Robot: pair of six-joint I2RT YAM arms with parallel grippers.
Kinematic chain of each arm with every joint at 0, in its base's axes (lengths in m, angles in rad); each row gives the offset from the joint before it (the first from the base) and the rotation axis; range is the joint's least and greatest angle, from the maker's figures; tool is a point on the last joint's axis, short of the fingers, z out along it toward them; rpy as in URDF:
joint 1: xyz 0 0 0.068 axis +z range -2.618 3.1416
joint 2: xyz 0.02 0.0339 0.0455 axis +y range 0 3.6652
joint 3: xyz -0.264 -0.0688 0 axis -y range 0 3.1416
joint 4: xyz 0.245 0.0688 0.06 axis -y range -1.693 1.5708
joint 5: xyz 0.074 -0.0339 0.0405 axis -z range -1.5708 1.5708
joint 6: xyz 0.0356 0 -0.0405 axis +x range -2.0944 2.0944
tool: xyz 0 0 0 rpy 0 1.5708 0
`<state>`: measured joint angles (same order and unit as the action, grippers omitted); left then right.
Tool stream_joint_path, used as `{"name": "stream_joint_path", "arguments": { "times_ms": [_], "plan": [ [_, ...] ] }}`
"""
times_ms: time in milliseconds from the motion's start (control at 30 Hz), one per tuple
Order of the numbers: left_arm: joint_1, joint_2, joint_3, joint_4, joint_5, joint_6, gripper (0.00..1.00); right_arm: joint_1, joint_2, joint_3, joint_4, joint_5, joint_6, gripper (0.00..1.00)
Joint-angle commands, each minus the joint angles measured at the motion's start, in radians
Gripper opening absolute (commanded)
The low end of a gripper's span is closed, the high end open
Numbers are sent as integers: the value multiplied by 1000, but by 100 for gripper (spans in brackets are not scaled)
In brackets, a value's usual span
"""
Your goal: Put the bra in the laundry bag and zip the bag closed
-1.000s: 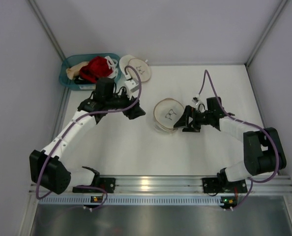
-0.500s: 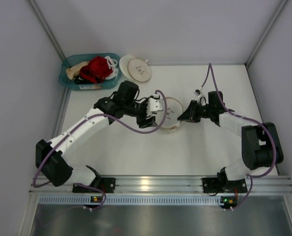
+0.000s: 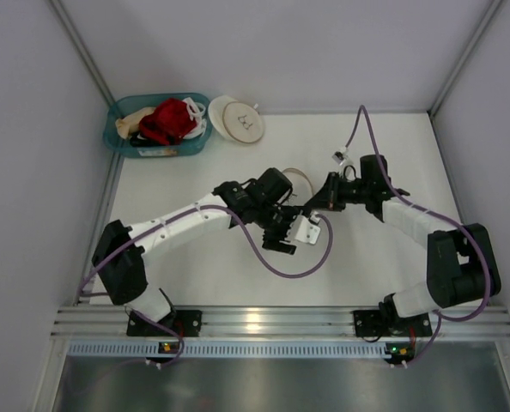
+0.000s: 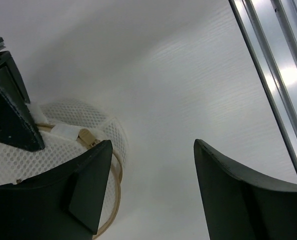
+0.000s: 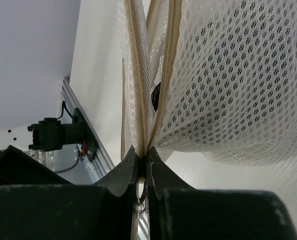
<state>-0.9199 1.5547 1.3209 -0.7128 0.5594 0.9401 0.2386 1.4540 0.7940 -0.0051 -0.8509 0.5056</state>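
The laundry bag (image 3: 304, 178), round cream mesh with a tan zip, lies mid-table, mostly covered by my left arm. My right gripper (image 3: 317, 204) is shut on its zip edge (image 5: 142, 159), where the two zip rows meet. The mesh (image 5: 228, 75) bulges up to the right of the fingers. The bra shows only as a dark sliver (image 5: 156, 94) inside the gap between the zip rows. My left gripper (image 3: 282, 233) hovers open at the bag's near side. Its fingers (image 4: 88, 190) frame bare table, with the bag's rim (image 4: 113, 170) behind the left finger.
A teal basket (image 3: 118, 137) at the back left holds a red garment (image 3: 166, 120) and a beige one (image 3: 135, 120). A second round bag with a tan-rimmed lid (image 3: 236, 120) lies beside it. The aluminium rail (image 3: 255, 322) runs along the front edge.
My left arm moved from just left of the bag to its near side and now covers most of it. My right gripper went from open to shut on the bag's zip edge.
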Motion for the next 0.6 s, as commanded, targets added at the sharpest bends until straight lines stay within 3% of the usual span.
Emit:
{"name": "stream_joint_path", "arguments": {
  "times_ms": [0,167,567],
  "plan": [
    [-10,63,54,18,-22,14,72,14,-44,34,8,-13,-13,0],
    [-10,68,-3,198,-85,-61,71,28,-55,28,8,-8,-13,0],
    [-10,87,-43,286,-118,-51,71,38,-70,13,27,-25,7,0]
  ]
}}
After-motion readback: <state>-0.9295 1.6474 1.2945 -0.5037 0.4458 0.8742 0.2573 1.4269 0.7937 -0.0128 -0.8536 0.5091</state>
